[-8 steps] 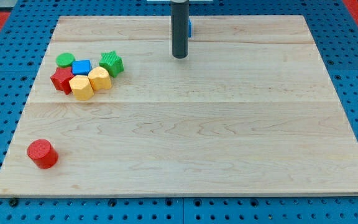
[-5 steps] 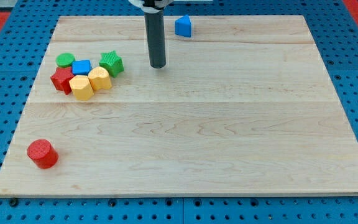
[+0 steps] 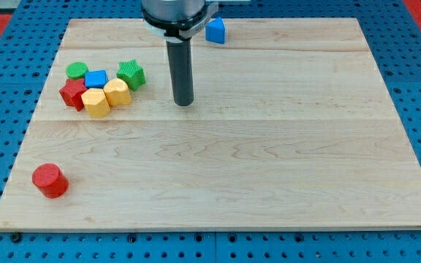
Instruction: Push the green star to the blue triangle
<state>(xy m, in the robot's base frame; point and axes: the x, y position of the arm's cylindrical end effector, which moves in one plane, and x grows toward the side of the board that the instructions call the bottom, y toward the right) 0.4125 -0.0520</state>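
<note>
Blocks lay clustered at the wooden board's [image 3: 269, 183] upper left: a red star [image 3: 71, 93], green cylinder [image 3: 77, 70], blue cube [image 3: 96, 78], a yellow hexagon, a yellow heart and the green star [image 3: 131, 74]. A red cylinder [image 3: 50, 180] sat alone, lower left. My tip [image 3: 184, 103], a jawless rod holding nothing, stood right of the green star, apart. The blue triangle [image 3: 215, 30] sat at the top edge.

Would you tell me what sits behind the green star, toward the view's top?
Behind the green star only bare board shows. My tip stands to its right, apart from it, and hides nothing there.
</note>
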